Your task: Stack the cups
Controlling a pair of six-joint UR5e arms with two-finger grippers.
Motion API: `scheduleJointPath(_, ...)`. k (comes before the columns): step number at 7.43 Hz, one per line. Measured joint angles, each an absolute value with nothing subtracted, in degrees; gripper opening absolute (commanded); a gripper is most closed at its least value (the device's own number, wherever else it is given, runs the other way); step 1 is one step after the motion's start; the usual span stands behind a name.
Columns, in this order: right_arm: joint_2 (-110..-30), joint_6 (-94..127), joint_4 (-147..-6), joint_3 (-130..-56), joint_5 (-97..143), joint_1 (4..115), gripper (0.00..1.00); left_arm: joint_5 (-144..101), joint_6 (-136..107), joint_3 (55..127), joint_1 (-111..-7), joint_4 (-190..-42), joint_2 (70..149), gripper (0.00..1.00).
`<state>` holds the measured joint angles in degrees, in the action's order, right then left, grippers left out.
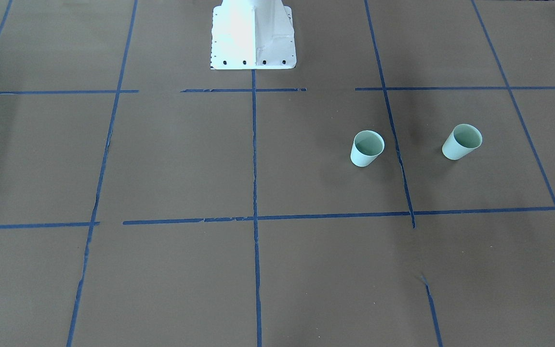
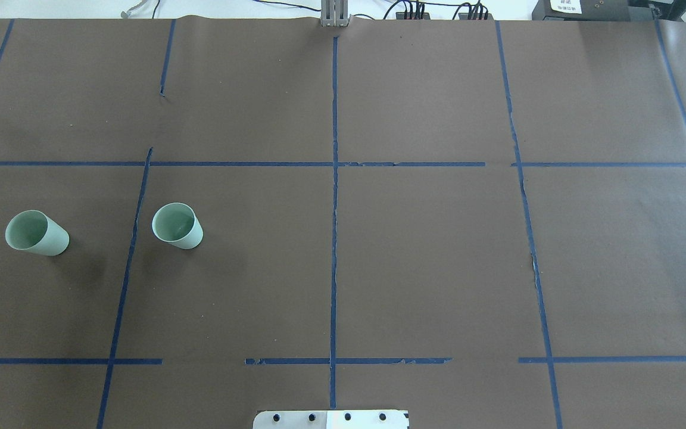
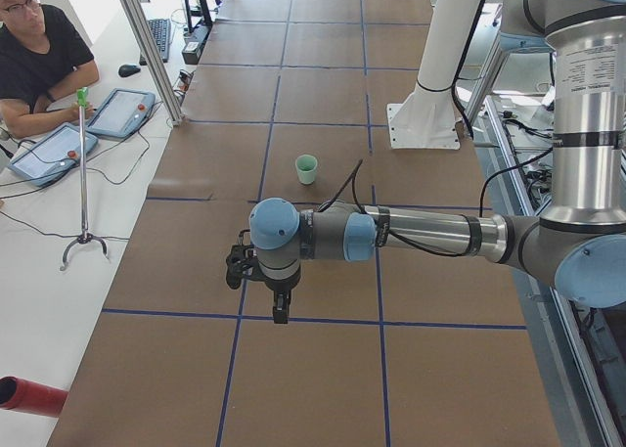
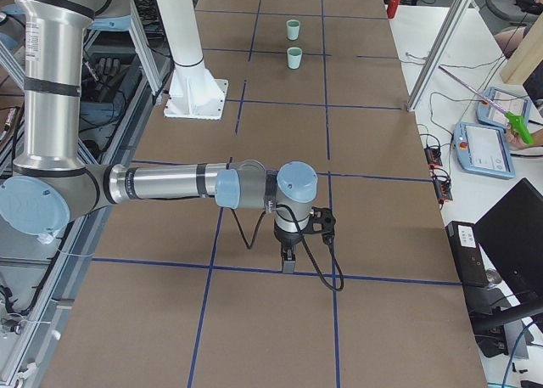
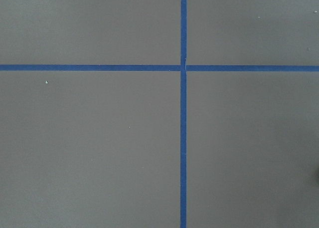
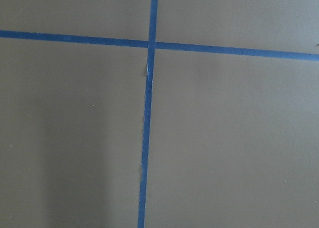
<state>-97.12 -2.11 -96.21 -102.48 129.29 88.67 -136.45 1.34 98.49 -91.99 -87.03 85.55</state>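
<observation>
Two pale mint-green cups stand upright and apart on the brown table, on the robot's left side. One cup [image 1: 367,148] [image 2: 177,226] is nearer the middle; the other cup [image 1: 461,141] [image 2: 36,233] is further out. Both show far off in the exterior right view [image 4: 294,58] [image 4: 293,28]. The exterior left view shows only one cup [image 3: 307,168]. The left gripper [image 3: 281,310] and the right gripper [image 4: 288,261] point down, high over the table, and appear only in the side views. I cannot tell whether they are open or shut. The wrist views show only paper and tape.
Blue tape lines [image 2: 334,196] divide the brown paper into a grid. The white robot base [image 1: 253,36] stands at the table's middle edge. An operator [image 3: 39,56] with tablets [image 3: 119,111] sits beside the table. A thin stand [image 3: 83,183] is on the white side table.
</observation>
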Motion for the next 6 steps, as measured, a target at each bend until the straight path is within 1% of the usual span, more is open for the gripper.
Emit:
scheduleJointPath(3,-97.12,-2.11,-96.24,-102.48,129.23,88.66,1.0,-136.25,1.12,98.61,-92.07,-93.81,84.01,1.0)
scheduleJointPath(6,-97.12,-2.11,-96.24,-102.48,129.25,88.68,1.0,-136.37,-1.67,98.94,-91.51,-95.04,83.85,1.0)
